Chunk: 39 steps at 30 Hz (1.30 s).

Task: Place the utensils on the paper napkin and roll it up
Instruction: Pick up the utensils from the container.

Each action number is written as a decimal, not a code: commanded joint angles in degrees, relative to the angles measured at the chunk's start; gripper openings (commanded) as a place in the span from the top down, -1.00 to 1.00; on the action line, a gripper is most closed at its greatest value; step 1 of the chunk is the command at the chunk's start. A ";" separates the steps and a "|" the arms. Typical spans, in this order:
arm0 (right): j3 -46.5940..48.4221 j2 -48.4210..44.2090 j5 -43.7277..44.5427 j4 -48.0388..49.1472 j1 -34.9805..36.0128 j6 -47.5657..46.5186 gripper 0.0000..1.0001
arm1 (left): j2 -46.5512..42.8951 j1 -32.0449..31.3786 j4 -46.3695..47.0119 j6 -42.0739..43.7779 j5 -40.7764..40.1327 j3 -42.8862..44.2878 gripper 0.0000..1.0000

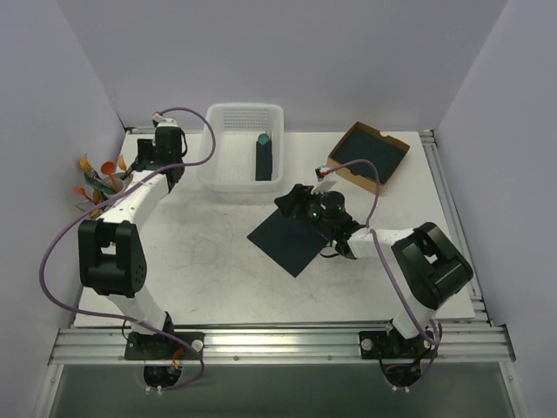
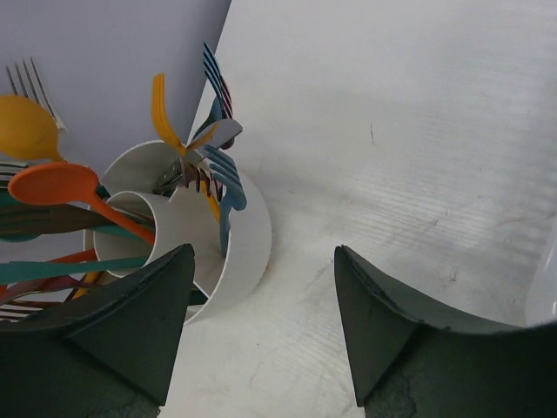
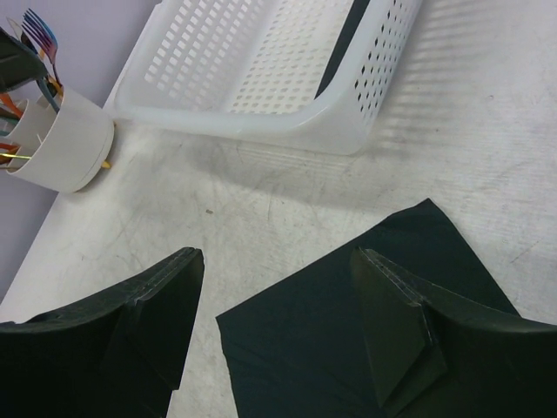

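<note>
Well apart: flat paper napkin (image 1: 291, 239); orange utensils (image 2: 57, 185)

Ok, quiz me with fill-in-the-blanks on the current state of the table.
The flat near-black paper napkin has ___ utensils on it. The dark paper roll with a teal tip lies inside the white perforated plastic ___. The left claw, beside the white round cup holding bright orange plastic utensils among others, holds ___. The right claw over the napkin is ___ and empty. Missing: no; basket; nothing; open.

Lab rig; white walls (image 1: 261, 52), aluminium rails (image 1: 278, 345)
</note>
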 commanded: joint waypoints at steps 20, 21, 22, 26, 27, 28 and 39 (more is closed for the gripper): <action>0.97 3.33 -4.42 6.04 -0.40 4.00 -0.36 | 4.13 1.71 14.98 10.10 -6.36 -5.89 -0.24; 0.96 3.33 -4.51 5.96 -0.40 4.18 -0.36 | 4.21 2.23 14.98 10.28 -5.31 -6.06 -0.15; 1.05 3.41 -4.60 5.96 -0.40 4.26 -0.36 | 4.30 2.50 14.98 10.37 -3.65 -6.15 -0.11; 1.05 3.50 -5.13 6.22 -0.49 4.53 -0.36 | 5.44 3.55 17.44 10.46 -3.28 -6.50 -0.08; 0.97 3.59 -5.21 6.31 -0.49 4.53 -0.36 | 5.97 3.64 17.53 10.46 -2.93 -6.33 -0.04; 1.05 3.68 -5.39 6.40 -0.40 4.62 -0.35 | 6.32 3.82 17.61 10.46 -2.84 -6.24 -0.04; 1.23 4.29 -6.18 6.49 -0.75 4.79 -0.36 | 9.13 4.08 21.83 12.03 -7.40 -6.76 0.17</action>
